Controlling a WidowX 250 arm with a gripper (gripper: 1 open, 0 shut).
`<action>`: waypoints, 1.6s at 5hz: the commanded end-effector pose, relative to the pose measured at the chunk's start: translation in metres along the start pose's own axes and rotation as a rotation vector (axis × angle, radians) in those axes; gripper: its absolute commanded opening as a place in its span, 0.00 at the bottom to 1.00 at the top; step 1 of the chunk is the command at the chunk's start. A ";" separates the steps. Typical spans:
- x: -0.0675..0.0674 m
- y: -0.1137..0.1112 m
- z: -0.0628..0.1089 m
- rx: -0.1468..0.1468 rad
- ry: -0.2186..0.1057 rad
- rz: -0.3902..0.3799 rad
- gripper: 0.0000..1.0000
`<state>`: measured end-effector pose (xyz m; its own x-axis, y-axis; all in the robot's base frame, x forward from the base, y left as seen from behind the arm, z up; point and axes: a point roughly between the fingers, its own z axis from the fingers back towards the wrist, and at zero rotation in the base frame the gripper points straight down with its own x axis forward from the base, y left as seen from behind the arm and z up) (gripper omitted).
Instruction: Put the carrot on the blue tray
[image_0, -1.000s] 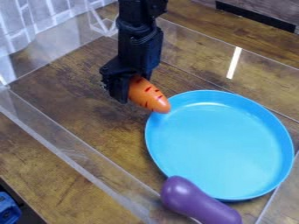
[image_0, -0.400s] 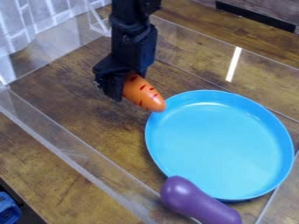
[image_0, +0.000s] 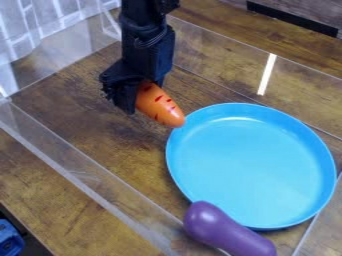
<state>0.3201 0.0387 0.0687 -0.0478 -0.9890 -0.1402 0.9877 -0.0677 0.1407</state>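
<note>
The orange carrot with dark short stripes is clamped at its upper end in my black gripper, which points down and is shut on it. Its tip slants toward the lower right, ending just left of the rim of the blue tray. The carrot's green top is hidden behind the fingers. The round light-blue tray lies on the wooden table to the right, with nothing on it.
A glossy purple eggplant lies by the tray's near rim. A clear plastic wall runs along the table's front left edge. A blue object shows at the bottom left corner.
The gripper with the carrot has shifted slightly left and up in the picture, away from the tray's rim. The tray and the eggplant have stayed put.
</note>
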 end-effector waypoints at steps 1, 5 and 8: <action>-0.006 0.005 0.026 0.086 0.020 -0.001 0.00; 0.032 0.004 0.060 0.167 0.024 -0.196 0.00; 0.092 -0.034 0.077 0.208 0.021 -0.371 0.00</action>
<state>0.2696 -0.0588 0.1140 -0.3985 -0.8869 -0.2337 0.8637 -0.4486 0.2296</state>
